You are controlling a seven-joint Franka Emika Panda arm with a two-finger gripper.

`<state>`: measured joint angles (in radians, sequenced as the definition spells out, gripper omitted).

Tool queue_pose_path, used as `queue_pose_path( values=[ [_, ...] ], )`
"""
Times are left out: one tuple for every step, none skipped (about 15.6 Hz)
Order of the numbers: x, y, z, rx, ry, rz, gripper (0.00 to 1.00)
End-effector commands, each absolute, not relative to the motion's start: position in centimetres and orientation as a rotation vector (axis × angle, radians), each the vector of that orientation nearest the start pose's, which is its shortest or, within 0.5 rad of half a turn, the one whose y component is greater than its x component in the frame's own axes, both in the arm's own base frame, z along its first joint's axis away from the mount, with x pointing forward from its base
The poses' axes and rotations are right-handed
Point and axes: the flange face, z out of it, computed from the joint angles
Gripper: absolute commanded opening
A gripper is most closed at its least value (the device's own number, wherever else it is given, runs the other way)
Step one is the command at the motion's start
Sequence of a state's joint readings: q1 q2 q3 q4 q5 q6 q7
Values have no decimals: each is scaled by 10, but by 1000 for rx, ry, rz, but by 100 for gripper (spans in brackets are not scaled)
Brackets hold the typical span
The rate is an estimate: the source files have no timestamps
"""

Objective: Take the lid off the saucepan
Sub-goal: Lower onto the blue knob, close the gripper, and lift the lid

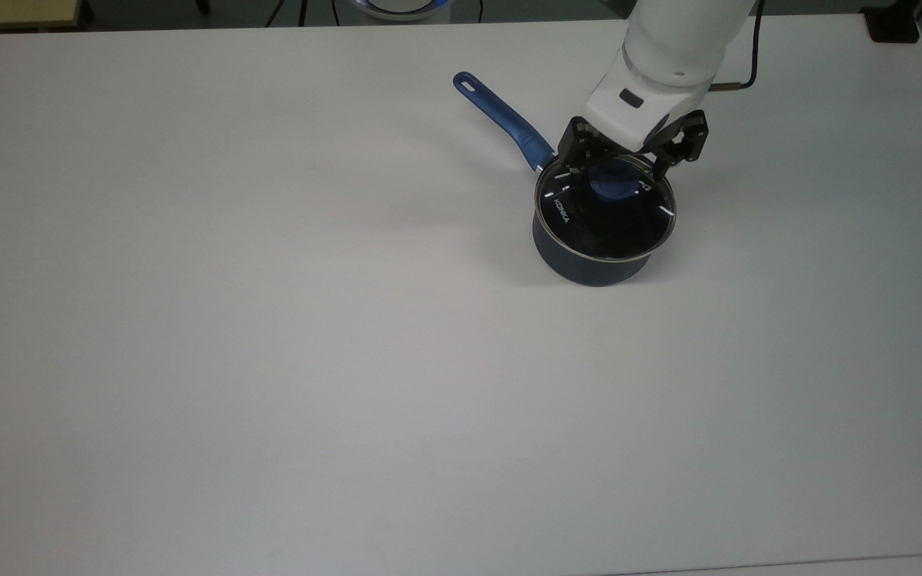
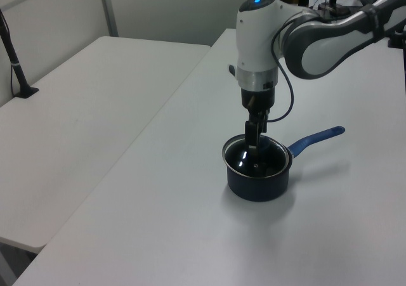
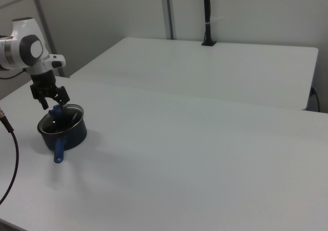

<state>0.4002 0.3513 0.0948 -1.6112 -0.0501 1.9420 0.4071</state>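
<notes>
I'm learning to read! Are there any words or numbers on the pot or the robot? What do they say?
"KONKA": white letters on the glass lid, near its rim at the top view's left, running sideways.
Nothing else can be read: no words or numbers on the saucepan, its blue handle, the white arm or the table.
</notes>
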Motion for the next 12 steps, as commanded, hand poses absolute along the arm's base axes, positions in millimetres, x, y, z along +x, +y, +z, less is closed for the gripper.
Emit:
queue_pose_path(
  values=[
    [581,309,422,-3180,-154,-20,83],
    [582,309,421,-3186,-159,-25,71],
    [582,308,421,-3186,-169,-25,58],
    [583,307,422,-3186,-172,-28,45],
    [583,307,422,-3188,-178,-27,38],
    [583,306,424,-3186,-175,-33,33],
    [584,305,426,-3185,-173,-38,29],
    [584,303,430,-3185,-175,-40,26],
    [584,300,435,-3185,-186,-42,26],
    [584,298,443,-3179,-187,-59,26],
    [583,297,449,-3177,-184,-71,26],
    [584,293,454,-3177,-171,-79,26]
  ],
)
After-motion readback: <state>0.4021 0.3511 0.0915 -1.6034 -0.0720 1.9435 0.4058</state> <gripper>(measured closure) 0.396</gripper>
